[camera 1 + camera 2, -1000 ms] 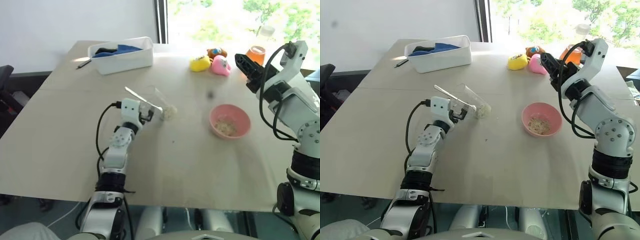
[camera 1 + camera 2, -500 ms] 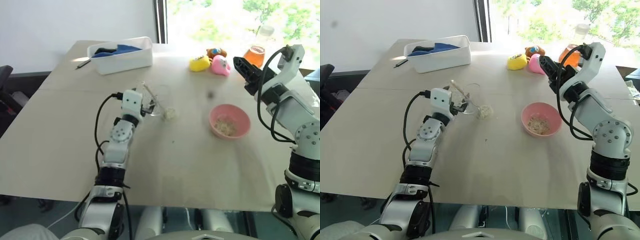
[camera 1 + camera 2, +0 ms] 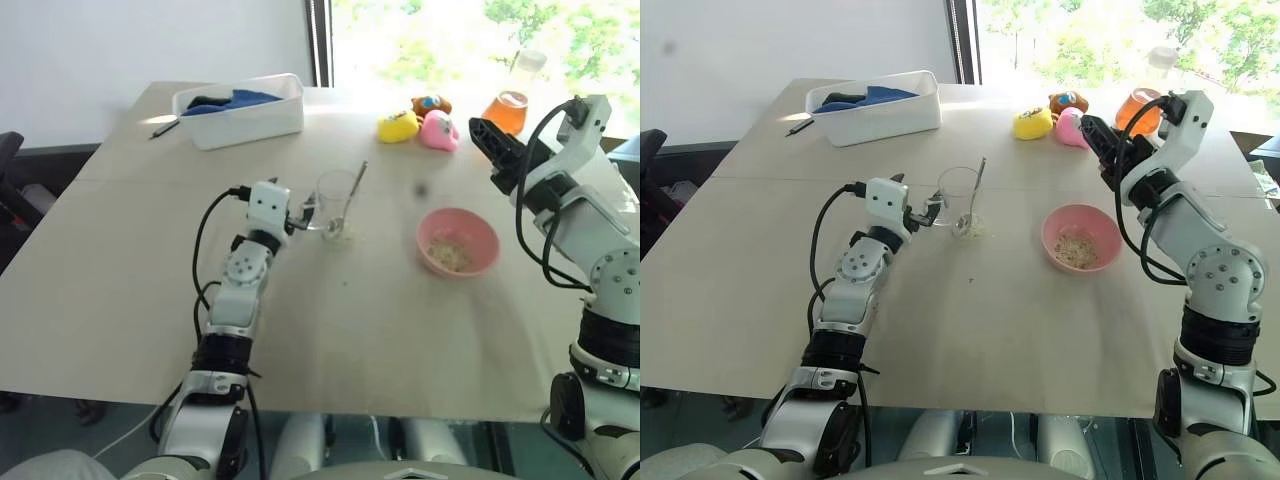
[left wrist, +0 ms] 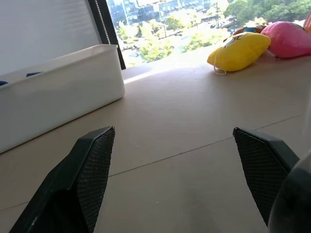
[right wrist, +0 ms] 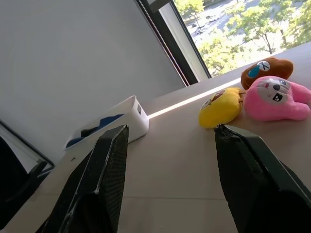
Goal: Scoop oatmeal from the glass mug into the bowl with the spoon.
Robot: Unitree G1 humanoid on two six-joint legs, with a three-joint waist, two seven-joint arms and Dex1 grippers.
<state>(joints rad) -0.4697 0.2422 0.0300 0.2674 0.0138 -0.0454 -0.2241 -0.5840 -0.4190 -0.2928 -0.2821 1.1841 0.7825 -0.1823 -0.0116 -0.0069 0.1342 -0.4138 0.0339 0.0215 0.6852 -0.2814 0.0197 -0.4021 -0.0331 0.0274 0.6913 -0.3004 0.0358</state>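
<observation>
The glass mug (image 3: 335,199) stands upright mid-table with the silver spoon (image 3: 352,190) leaning inside it, handle up and to the right. A small heap of oatmeal (image 3: 341,235) lies on the table at the mug's base. More oatmeal (image 3: 452,252) sits in the pink bowl (image 3: 484,236) to the right. My left gripper (image 3: 301,213) is open just left of the mug. In the left wrist view the left gripper (image 4: 172,131) has nothing between its fingers (image 4: 90,165). My right gripper (image 3: 489,136) hangs open in the air beyond the bowl, empty in the right wrist view too (image 5: 170,131).
A white tub (image 3: 262,118) holding blue items stands at the back left, with a dark pen (image 3: 166,127) beside it. Yellow (image 3: 399,127), pink (image 3: 441,131) and brown (image 3: 433,104) plush toys and a flask of orange liquid (image 3: 511,106) line the far edge.
The mug, tipped on its side at my left gripper with oatmeal at its base, now stands upright with the spoon in it. My left gripper rose slightly. The right arm held still.
</observation>
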